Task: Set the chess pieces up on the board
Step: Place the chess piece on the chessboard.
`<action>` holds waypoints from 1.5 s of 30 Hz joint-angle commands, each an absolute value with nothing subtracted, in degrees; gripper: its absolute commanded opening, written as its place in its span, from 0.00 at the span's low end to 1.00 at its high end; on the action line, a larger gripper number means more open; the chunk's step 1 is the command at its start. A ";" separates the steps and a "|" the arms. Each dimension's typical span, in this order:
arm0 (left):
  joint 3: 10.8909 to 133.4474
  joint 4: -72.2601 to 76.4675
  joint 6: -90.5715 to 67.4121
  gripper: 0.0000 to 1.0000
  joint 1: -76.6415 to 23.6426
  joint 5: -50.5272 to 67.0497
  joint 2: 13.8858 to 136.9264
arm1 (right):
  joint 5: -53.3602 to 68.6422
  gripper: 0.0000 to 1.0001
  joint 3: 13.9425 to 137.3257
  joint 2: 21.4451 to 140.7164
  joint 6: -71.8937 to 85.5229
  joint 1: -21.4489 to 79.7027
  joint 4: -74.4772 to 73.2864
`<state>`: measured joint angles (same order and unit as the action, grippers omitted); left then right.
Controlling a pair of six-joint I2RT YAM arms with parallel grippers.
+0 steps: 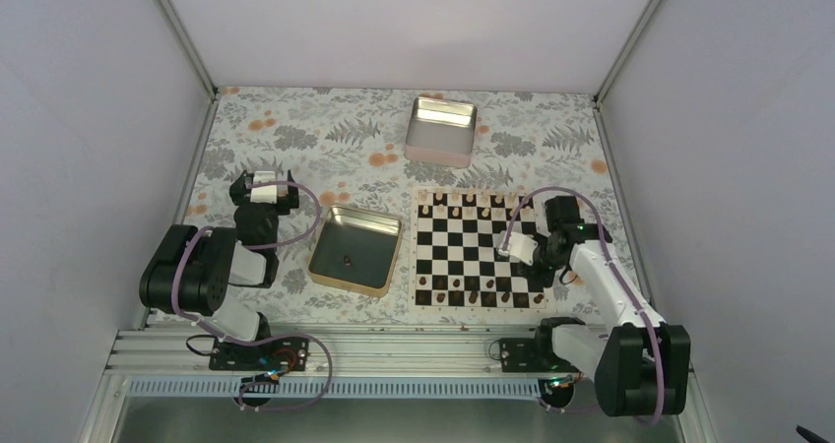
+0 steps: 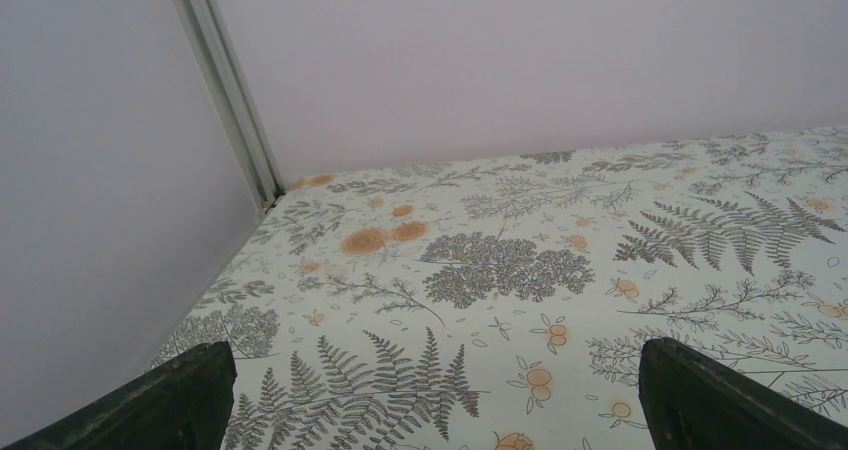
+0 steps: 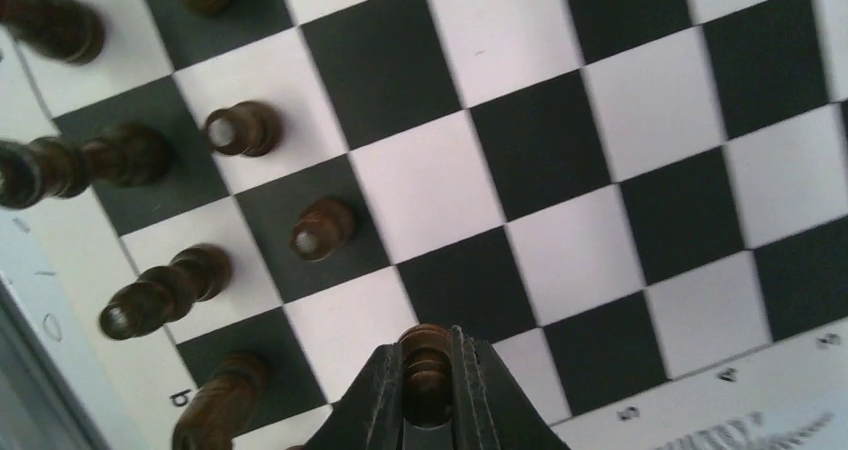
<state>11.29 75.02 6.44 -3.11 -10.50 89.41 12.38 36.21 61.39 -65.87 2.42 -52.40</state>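
The board [image 1: 417, 251] lies right of centre, with dark brown chess pieces [image 1: 473, 290] standing along its near rows. My right gripper [image 1: 509, 245] hovers over the board's right part, shut on one dark chess piece [image 3: 427, 362]. In the right wrist view that piece sits between the black fingers [image 3: 375, 400] above a white square of the board [image 3: 540, 140]. Other dark pieces [image 3: 322, 228] stand to its left. One more dark piece [image 1: 348, 260] lies in the gold-rimmed tray [image 1: 330, 266]. My left gripper [image 1: 264, 183] is open over bare cloth at the far left, its fingers [image 2: 190, 400] wide apart and holding nothing.
A silver tin [image 1: 441, 128] stands at the back centre. Small pieces [image 1: 463, 204] line the board's far row. Floral cloth [image 2: 500, 270] covers the table, white walls close in the left, back and right, and an aluminium rail [image 1: 374, 349] runs along the near edge.
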 commanded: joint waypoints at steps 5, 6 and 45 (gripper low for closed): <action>11.34 77.75 6.38 1.00 -3.25 -9.90 89.74 | 15.26 0.08 31.93 61.73 -72.44 1.44 -53.05; 11.35 77.78 6.36 1.00 -3.26 -9.85 89.78 | 15.78 0.08 31.92 61.97 -72.61 1.44 -53.16; 11.33 77.76 6.40 1.00 -3.30 -9.88 89.74 | 15.36 0.29 36.64 63.54 -71.79 1.34 -52.37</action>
